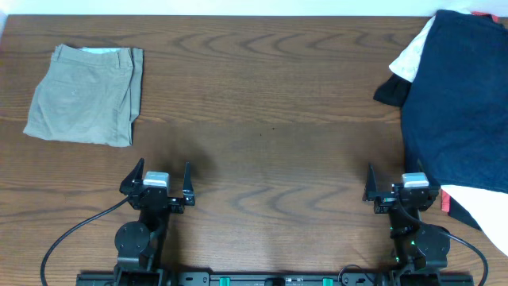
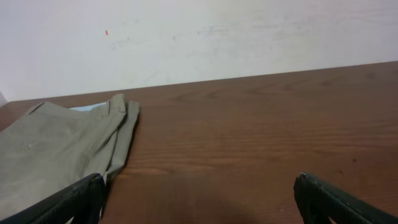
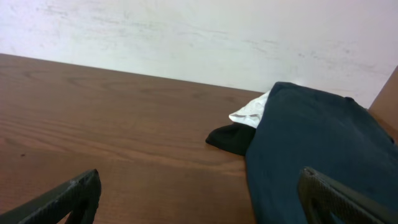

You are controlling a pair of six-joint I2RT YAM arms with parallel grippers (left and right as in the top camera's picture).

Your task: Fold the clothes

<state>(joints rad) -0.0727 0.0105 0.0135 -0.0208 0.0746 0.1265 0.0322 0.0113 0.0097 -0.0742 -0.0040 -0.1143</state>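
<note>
Neatly folded khaki trousers lie far left.

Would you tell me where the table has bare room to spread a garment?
The table is barest in the middle, between the khaki trousers at left and the navy trousers at right, ahead of the left gripper. The right side is crowded: navy trousers over a white piece and black piece, beside the right gripper.

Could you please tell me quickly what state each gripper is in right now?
Left gripper: open, holding nothing.
Right gripper: open, holding nothing.
</note>
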